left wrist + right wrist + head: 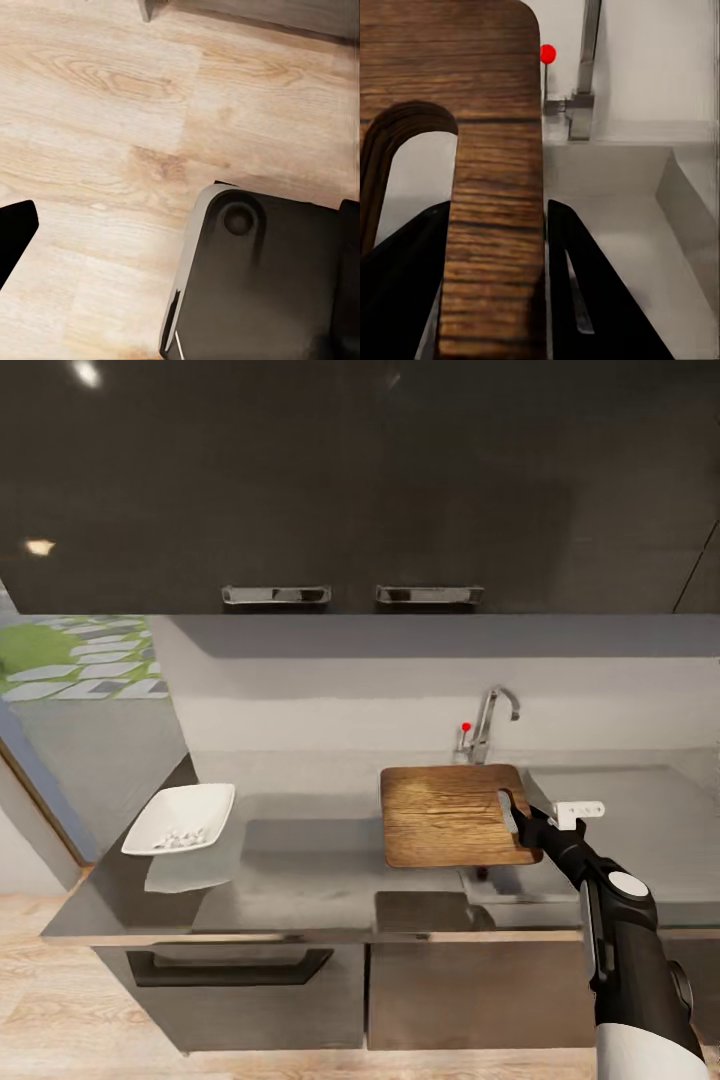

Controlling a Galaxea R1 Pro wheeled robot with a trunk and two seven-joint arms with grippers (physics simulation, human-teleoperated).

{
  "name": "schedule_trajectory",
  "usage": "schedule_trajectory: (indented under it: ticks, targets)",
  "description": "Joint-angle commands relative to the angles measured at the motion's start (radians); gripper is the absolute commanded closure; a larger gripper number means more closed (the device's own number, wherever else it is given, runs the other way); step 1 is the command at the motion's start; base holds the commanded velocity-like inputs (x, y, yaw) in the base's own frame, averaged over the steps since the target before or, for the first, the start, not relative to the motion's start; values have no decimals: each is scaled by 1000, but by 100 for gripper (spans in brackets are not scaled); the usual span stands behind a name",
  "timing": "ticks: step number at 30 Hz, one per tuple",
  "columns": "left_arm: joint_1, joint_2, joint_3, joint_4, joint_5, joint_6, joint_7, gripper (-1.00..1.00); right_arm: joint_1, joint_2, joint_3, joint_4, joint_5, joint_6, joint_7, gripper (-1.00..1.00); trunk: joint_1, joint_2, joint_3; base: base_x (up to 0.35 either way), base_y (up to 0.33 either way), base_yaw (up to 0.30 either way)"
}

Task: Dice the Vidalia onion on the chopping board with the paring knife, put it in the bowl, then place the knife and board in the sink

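Wooden board (447,815) is clamped at its slot end by the right gripper (518,818), hanging right over the sink (615,225); left gripper's state, can't tell.

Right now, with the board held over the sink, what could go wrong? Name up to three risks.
1. The right gripper pinches the board only at its slotted end, so it may tilt or slip out.
2. The tap stands just behind the board; lifting could knock it.
3. The board looks wide against the sink, so it may lodge on the rim rather than drop in.
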Motion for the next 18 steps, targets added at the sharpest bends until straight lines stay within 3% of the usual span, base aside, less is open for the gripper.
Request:
schedule_trajectory:
  ticks: [1, 5, 8, 10, 14, 18]
  targets:
    - [1, 0, -2, -2, 3, -1, 2, -100, -1, 1, -3, -2, 5, 3, 9, 100, 1, -2, -2, 161, -296, 0]
    - [1, 0, -2, -2, 3, -1, 2, -100, -1, 5, -2, 0, 6, 3, 3, 100, 1, -2, -2, 84, -146, 0]
    - [1, 0, -2, -2, 3, -1, 2, -100, -1, 19, -3, 3, 7, 3, -63, 100, 1, -2, -2, 10, -17, 0]
    - [1, 0, -2, -2, 3, -1, 2, -100, -1, 26, -3, 7, 5, 8, -177, 100, 1, -2, -2, 2, -3, 0]
    - [1, 1, -2, -2, 2, -3, 2, -100, -1, 68, -7, 10, -18, 51, -393, 100, 1, -2, -2, 0, 0, 0]
    - [1, 2, -3, -3, 2, -4, 1, -100, -1, 80, -5, 21, -150, 59, -670, 100, 1, -2, -2, 0, 0, 0]
